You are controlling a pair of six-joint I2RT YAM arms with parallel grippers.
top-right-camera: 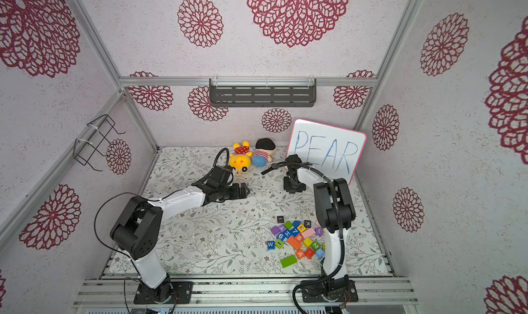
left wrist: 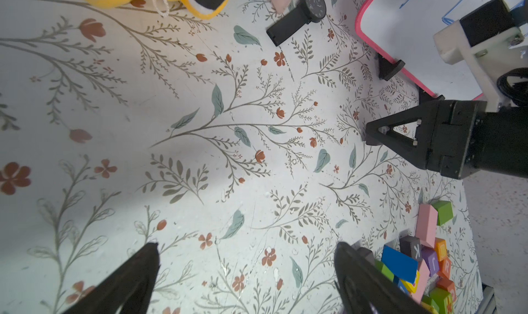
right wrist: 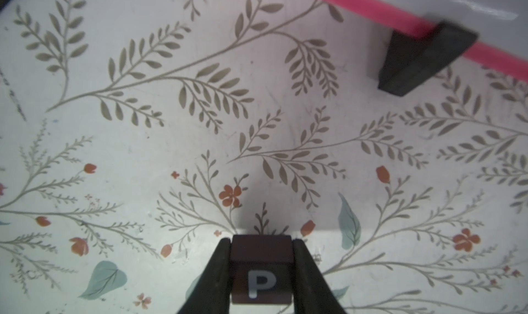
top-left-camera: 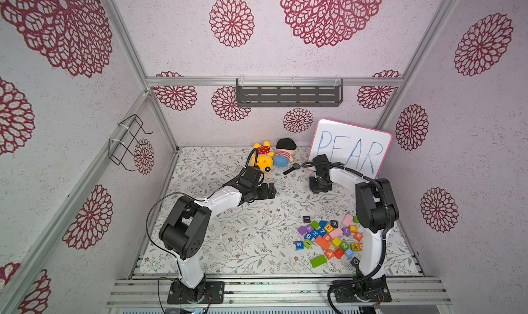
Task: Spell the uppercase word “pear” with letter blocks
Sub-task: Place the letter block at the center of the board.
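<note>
Near the foot of the pink-edged whiteboard (right wrist: 371,9), at the far right of the flowered counter (right wrist: 143,127), the right claw (right wrist: 261,269) is clamped tight on the black P block (right wrist: 261,278), its two fingers (right wrist: 217,272) pressed against opposite sides, the white P facing the wrist camera. The block hangs just above bare counter, with the whiteboard's black foot (right wrist: 423,58) a little way beyond it. In both top views this claw (top-left-camera: 320,187) points down beside the board. The E block (top-left-camera: 329,227), R block (top-left-camera: 358,236) and A block (top-left-camera: 329,253) lie in the pile well behind it, nearer the robot's base and closest to the right arm. The left claw (left wrist: 245,272) hovers wide open and empty over mid-counter
</note>
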